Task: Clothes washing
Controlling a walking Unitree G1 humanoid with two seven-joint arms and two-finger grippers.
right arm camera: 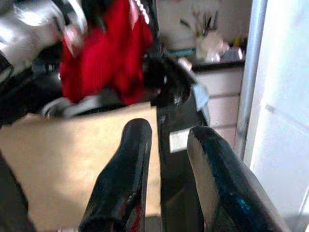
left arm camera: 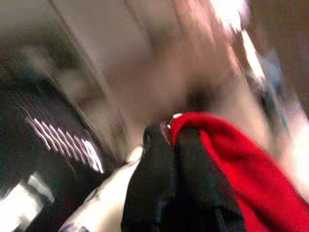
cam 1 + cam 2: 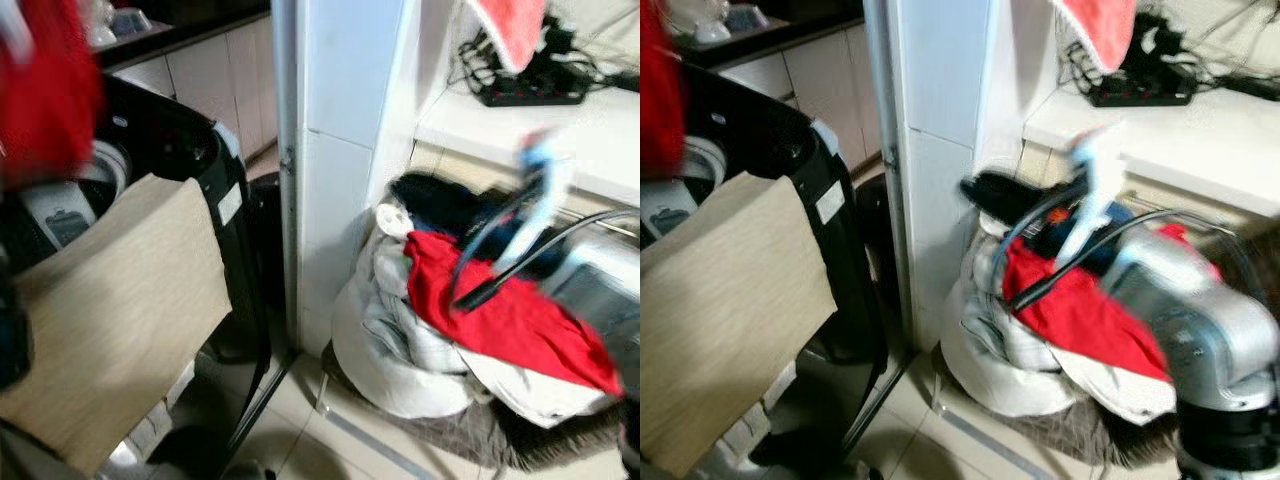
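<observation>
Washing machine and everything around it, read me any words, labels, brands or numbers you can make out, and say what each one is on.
No text can be read.
White sticker on the washing machine: print too blurred to read.
White stripe marks on a dark surface in the left wrist view: blurred, not legible.
Red garment gripped in the left pincer: no lettering visible.

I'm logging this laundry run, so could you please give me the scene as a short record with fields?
washer: black top-loading washing machine, a tan board lying across its front
left gripper: shut on a red garment, held up above the washer
right gripper: open, holding nothing, pointing toward the washer
laundry pile: white bag on the floor by the white pillar, a red cloth draped over it
image quality: blurred, fine detail unclear
</observation>
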